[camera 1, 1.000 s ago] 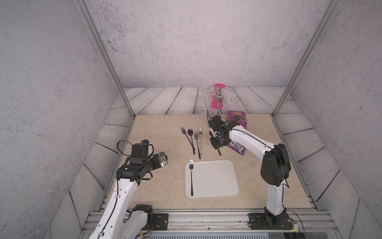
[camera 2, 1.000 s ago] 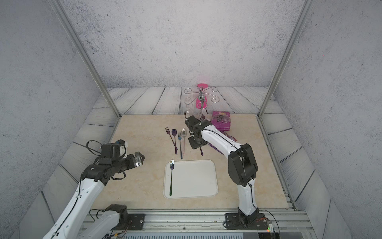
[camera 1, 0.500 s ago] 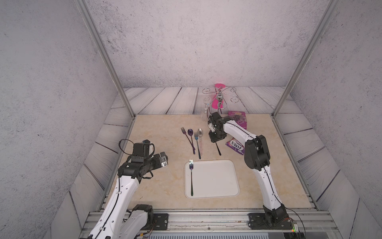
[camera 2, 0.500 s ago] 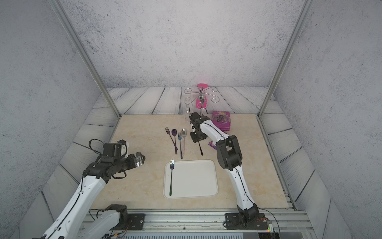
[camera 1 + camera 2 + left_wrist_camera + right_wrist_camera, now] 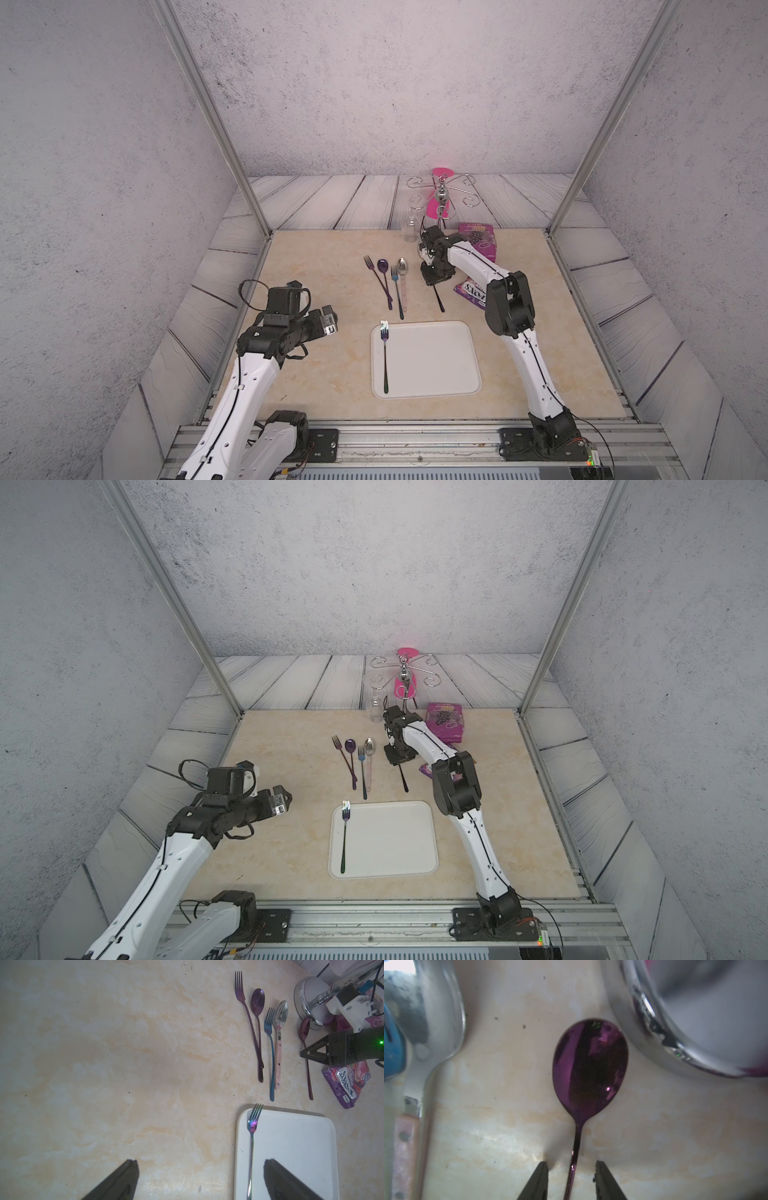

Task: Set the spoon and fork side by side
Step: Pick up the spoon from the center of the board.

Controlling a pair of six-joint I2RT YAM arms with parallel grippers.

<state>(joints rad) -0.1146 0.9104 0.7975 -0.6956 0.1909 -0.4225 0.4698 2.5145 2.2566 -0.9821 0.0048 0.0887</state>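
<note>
While its two dark jaws stand apart, the right end effector [image 5: 570, 1164] straddles the thin neck of the glossy dark-purple metal spoon [image 5: 589, 1064], with a gap on either side. The spoon's bowl lies flat on the beige marbled worktop [image 5: 508, 1126] just ahead of the tips. The left end effector [image 5: 200, 1162] hangs wide apart, the iridescent metal fork [image 5: 252, 1125] on the white rectangular tray [image 5: 291, 1157] lying beneath, close to one finger.
</note>
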